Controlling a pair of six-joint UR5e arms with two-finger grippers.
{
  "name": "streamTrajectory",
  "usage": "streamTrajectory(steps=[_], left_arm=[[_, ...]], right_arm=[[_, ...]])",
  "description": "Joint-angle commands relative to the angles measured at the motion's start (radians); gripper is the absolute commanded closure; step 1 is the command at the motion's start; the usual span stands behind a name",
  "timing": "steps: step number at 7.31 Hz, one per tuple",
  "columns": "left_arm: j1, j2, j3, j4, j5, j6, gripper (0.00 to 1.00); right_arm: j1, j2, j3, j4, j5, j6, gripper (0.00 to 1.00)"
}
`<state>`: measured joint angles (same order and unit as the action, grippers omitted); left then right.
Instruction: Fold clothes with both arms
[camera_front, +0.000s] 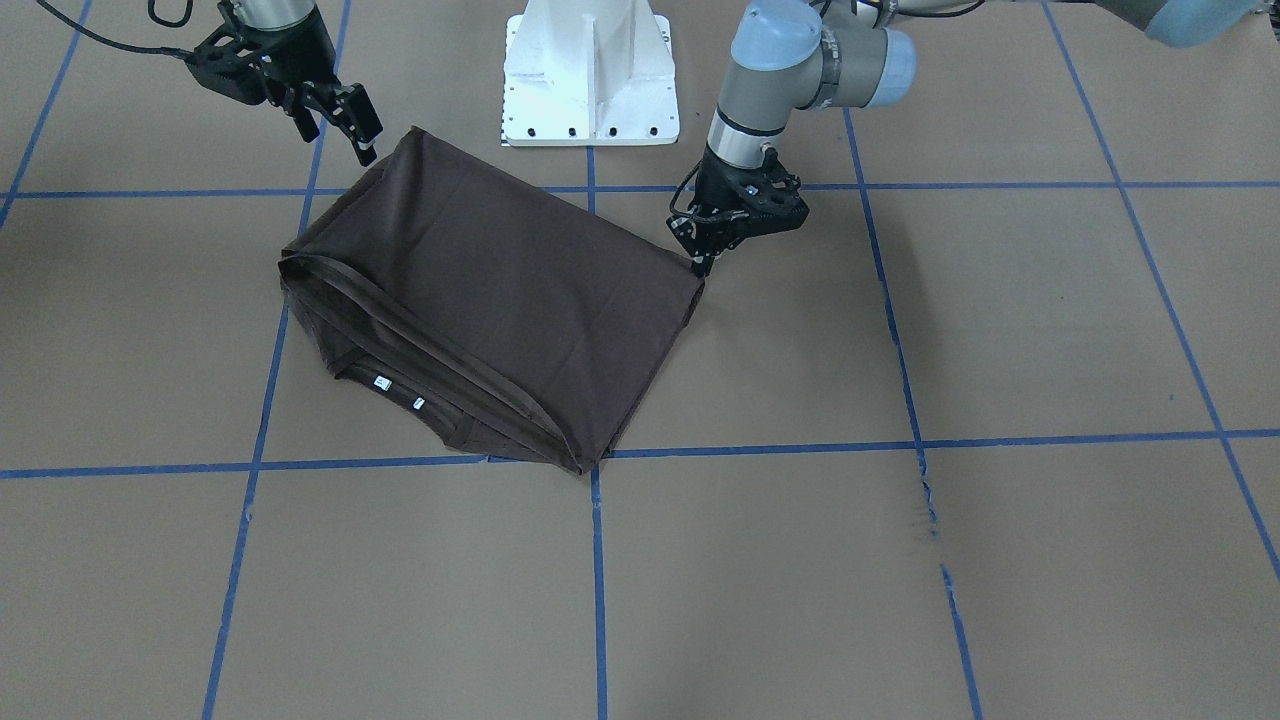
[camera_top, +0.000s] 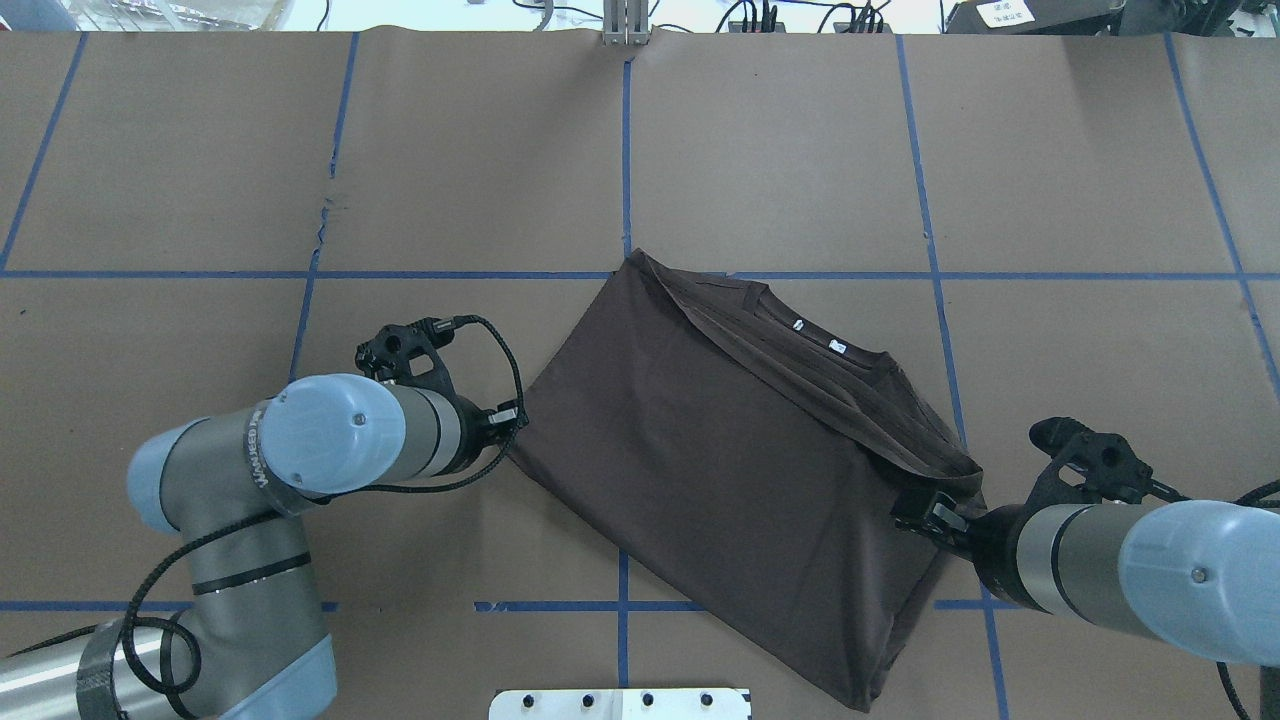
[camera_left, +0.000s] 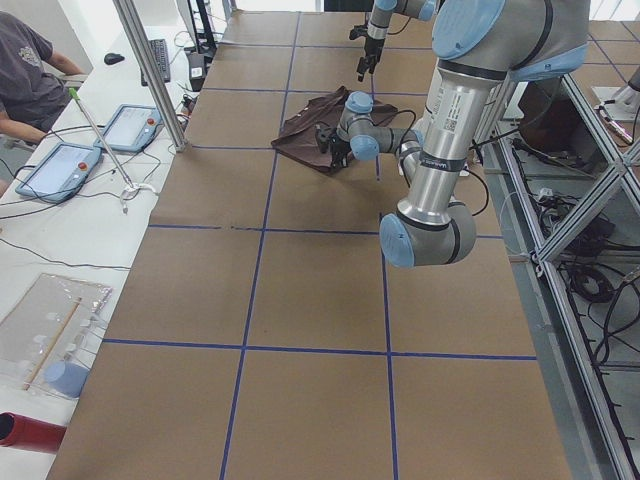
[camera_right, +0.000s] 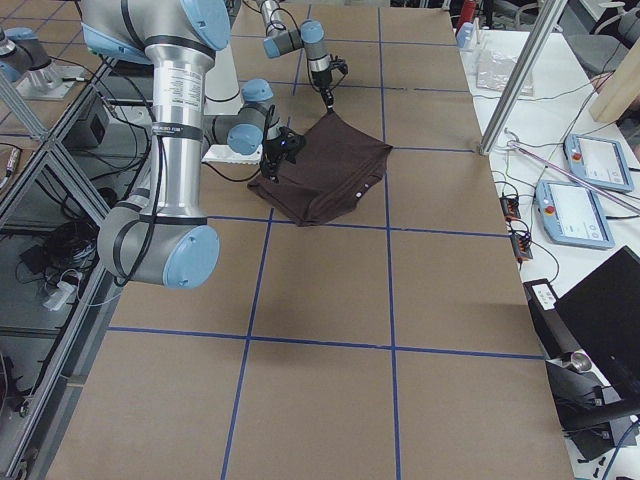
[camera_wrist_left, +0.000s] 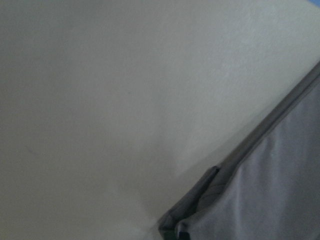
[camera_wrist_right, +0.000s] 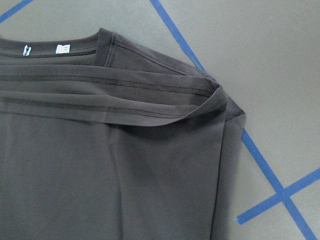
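Brown paper covers the table (camera_front: 1000, 320), which is divided into large squares by blue tape (camera_front: 598, 560). The shirt (camera_front: 500, 280) lies on it folded, just in front of the white base (camera_front: 590, 80) and skewed to the tape grid. One of its corners reaches the tape crossing on the operators' side.

The folded-over layer ends in a doubled hem that runs beside the collar (camera_top: 830, 350). The collar stays uncovered, with two white tags (camera_front: 381, 381) showing inside it.

The left gripper (camera_front: 705, 262) is down at the table, its tip at the shirt's corner on the robot's left. Its wrist view is blurred and shows only paper and a cloth edge. Whether its fingers are together or pinch the cloth cannot be told.

The right gripper (camera_front: 340, 145) stands raised off the table beside the shirt's corner on the robot's right. Its fingers are spread apart and hold nothing. Its wrist view looks down on the hem fold and the collar end.

The shirt's edge toward the robot is near the base plate. On the other three sides bare paper surrounds the shirt, widest toward the robot's left and right, and the table's edges are well apart from the cloth. Each arm reaches in from its own side, with the shirt between the two.
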<state>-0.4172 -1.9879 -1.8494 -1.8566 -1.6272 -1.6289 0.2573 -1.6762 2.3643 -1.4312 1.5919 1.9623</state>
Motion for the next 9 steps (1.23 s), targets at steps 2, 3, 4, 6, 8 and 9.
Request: streamTrajectory(steps=[2, 3, 4, 6, 8, 9], left_arm=[[-0.222, -0.094, 0.199, -0.118, -0.006, 0.176, 1.0], [-0.28, -0.2, 0.377, -0.197, -0.008, 0.181, 1.0], [-0.343, -0.321, 0.595, -0.308, -0.019, 0.181, 1.0], [-0.397, -0.507, 0.942, -0.476, -0.033, 0.201, 1.0], [-0.399, -0.443, 0.815, -0.483, -0.086, 0.204, 0.47], [-0.397, -0.287, 0.597, -0.478, -0.126, 0.202, 0.47]], right_arm=[[0.0, 0.05, 0.003, 0.002, -0.003, 0.017, 0.0], [0.003, 0.058, 0.001, 0.002, -0.004, 0.017, 0.0], [0.011, 0.059, -0.002, 0.002, -0.007, 0.015, 0.0], [0.013, 0.097, -0.008, 0.0, -0.018, 0.015, 0.0], [0.019, 0.214, -0.09, 0.0, -0.03, 0.014, 0.0], [0.028, 0.295, -0.17, 0.0, -0.03, 0.0, 0.0]])
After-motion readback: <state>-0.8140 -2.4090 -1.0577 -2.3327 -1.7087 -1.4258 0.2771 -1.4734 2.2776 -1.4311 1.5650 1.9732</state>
